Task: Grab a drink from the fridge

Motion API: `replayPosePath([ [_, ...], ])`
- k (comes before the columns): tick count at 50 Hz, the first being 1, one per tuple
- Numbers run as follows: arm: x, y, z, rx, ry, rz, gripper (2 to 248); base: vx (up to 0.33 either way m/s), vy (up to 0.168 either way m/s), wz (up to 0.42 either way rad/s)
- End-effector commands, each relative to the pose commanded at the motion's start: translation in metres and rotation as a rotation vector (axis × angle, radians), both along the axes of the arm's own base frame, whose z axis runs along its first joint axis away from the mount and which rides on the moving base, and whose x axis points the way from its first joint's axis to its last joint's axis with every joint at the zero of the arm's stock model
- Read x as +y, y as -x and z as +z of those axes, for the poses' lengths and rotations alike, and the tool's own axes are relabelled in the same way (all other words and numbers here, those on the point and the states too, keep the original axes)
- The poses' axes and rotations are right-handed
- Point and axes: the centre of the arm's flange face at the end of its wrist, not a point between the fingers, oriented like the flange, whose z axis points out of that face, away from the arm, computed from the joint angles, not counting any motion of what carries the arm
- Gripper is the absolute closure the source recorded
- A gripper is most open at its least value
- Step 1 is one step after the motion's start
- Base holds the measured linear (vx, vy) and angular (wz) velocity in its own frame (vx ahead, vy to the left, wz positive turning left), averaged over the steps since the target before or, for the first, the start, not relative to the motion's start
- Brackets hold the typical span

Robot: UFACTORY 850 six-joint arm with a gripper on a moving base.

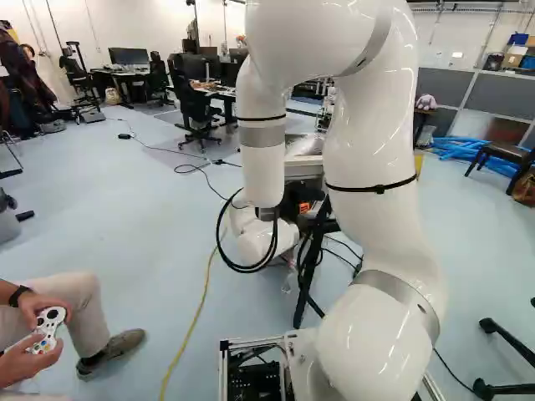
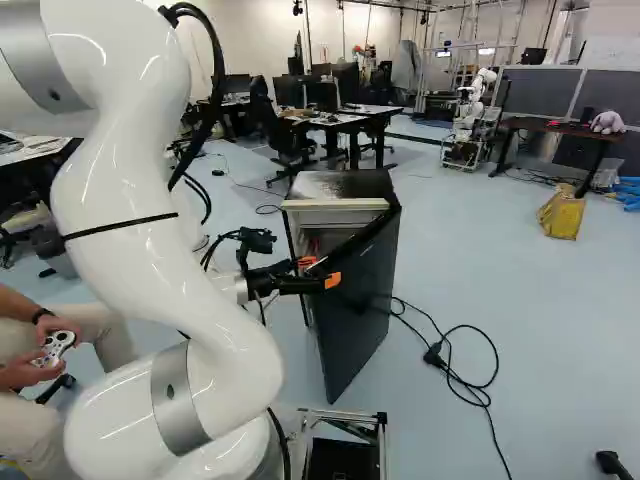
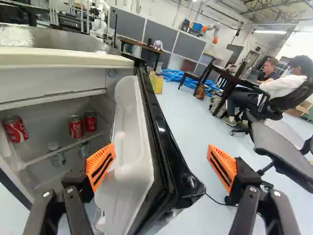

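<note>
In the left base view, the white arm (image 1: 376, 175) hides much of the fridge (image 1: 303, 170), with a yellow cable (image 1: 199, 309) on the floor to the fridge's left. In the right base view, the gripper (image 2: 322, 275) reaches to the fridge's open black door (image 2: 362, 310), while a black cord (image 2: 478, 385) lies on the floor to the fridge's right. In the wrist view, the fingers stand wide apart on either side of the fridge's door, gripping nothing, and three red drink cans (image 3: 75, 127) sit inside the fridge, beyond the inner finger.
</note>
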Motion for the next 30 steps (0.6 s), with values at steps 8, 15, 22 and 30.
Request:
replayPosePath([
  [8, -0.009, 0.017, 0.0, 0.022, 0.023, -0.002, 3, 0.0, 0.0, 0.0],
  [15, -0.015, 0.025, 0.001, 0.032, 0.036, -0.011, 3, 0.0, 0.0, 0.0],
  [22, -0.017, 0.027, 0.001, 0.034, 0.039, -0.013, 3, 0.0, 0.0, 0.0],
  [30, -0.017, 0.027, 0.001, 0.035, 0.039, -0.013, 3, 0.0, 0.0, 0.0],
])
